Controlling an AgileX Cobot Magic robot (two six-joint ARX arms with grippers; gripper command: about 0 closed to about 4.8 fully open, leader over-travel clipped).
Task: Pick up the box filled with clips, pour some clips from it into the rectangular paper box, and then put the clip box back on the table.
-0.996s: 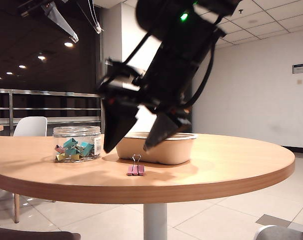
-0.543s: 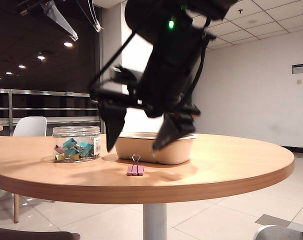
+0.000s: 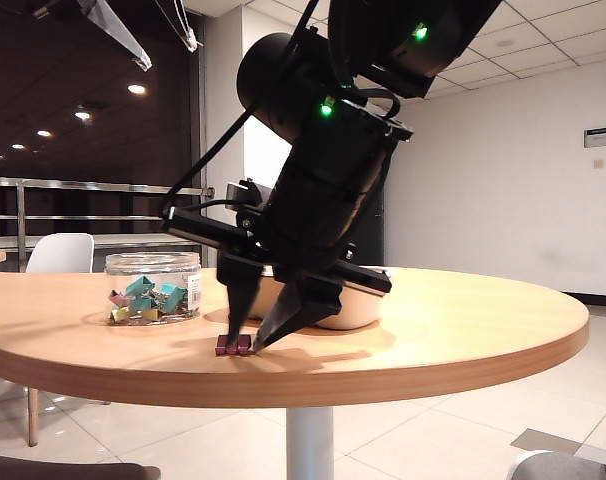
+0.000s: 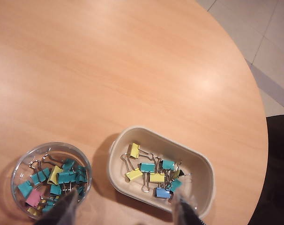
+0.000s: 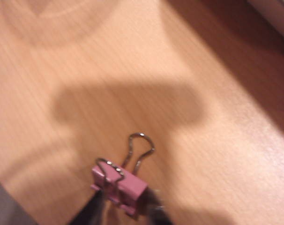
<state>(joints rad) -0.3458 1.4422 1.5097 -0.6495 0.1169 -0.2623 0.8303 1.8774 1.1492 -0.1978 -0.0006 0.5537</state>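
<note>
We are seeing the right gripper reaching down to the table in front of the tray, its fingers narrowing around a stray pink clip that is lying on the wood, though we cannot tell whether they are gripping it yet. The left gripper is hovering high above the jar and the tray with its jaws standing apart and holding nothing. The jar is standing upright just beside the tray, both holding clips.
</note>
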